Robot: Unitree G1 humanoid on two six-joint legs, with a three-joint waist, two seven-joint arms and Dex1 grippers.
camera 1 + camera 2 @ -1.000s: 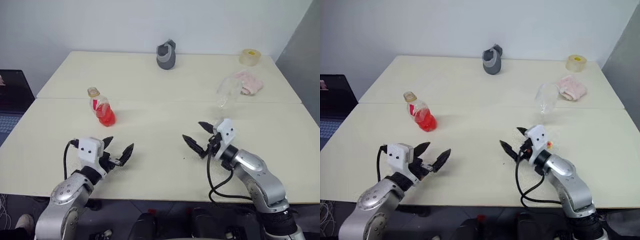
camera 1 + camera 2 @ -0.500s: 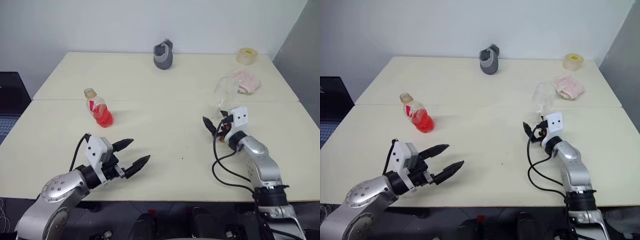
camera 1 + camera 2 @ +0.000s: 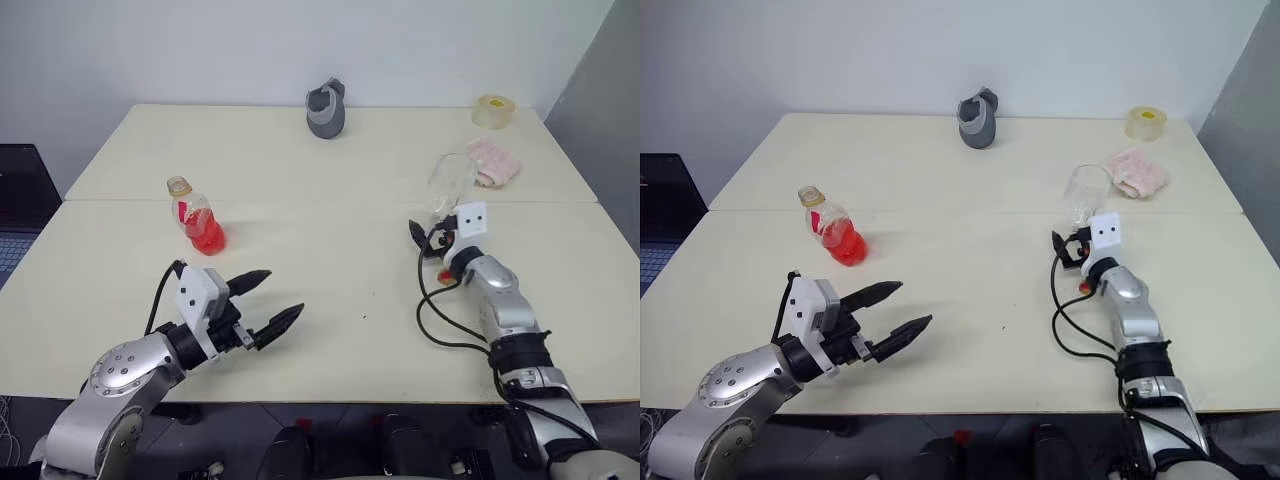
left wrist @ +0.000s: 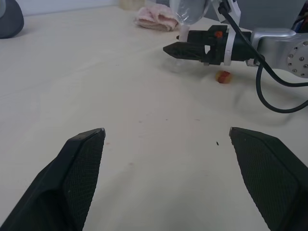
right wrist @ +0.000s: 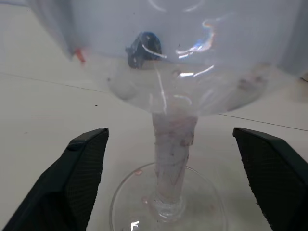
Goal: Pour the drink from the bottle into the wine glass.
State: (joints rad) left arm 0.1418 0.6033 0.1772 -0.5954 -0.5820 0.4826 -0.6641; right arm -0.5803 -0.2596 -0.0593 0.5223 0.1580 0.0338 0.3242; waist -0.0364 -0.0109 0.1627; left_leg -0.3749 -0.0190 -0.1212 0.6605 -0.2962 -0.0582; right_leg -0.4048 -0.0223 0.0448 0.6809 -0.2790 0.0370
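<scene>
The bottle (image 3: 197, 215), small and clear with a tan top, stands at the table's left, and the red drink (image 3: 209, 236) fills its bulbous base. The empty wine glass (image 3: 449, 181) stands upright at the right. My right gripper (image 5: 171, 131) is level and open, with one finger on each side of the glass's thin stem (image 5: 172, 144), just above the round foot and not touching it. In the left eye view that gripper (image 3: 427, 238) is at the base of the glass. My left gripper (image 3: 283, 292) hovers open and empty over the near left of the table, in front of the bottle and pointing right.
A grey jug-like object (image 3: 326, 110) stands at the far middle. A tape roll (image 3: 496, 110) and a pink cloth (image 3: 495, 162) lie at the far right. A small red-and-yellow bit (image 4: 223, 77) lies by my right wrist. A laptop (image 3: 18, 205) is off the table's left edge.
My right gripper has moved forward to the wine glass, and its fingers now flank the stem. My left gripper swung to the right. The bottle and glass have not moved.
</scene>
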